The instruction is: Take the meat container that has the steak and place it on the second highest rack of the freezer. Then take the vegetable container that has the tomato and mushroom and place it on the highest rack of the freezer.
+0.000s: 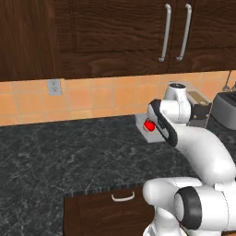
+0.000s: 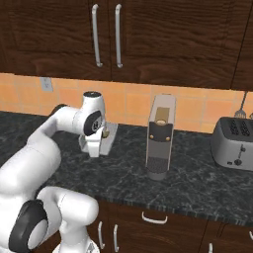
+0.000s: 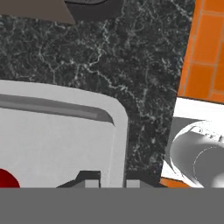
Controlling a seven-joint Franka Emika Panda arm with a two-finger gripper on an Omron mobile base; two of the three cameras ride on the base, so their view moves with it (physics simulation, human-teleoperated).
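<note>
- A shallow light-grey vegetable container [image 3: 57, 140] with rounded corners and a raised rim sits on the dark speckled counter [image 1: 55, 152], near the orange tiled wall [image 1: 92, 99].
- The tomato [image 1: 149, 125], a small bright red ball, lies inside it.
- The gripper [image 3: 113, 180] is clenched on the container's rim, one finger on each side of the wall.
- A tall coffee machine [image 2: 160, 143] and a toaster [image 2: 233, 142] stand further right.

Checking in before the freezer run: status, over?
Jaws shut on vegetable container rim. Tomato inside, container on counter. Coffee machine close beside.
</note>
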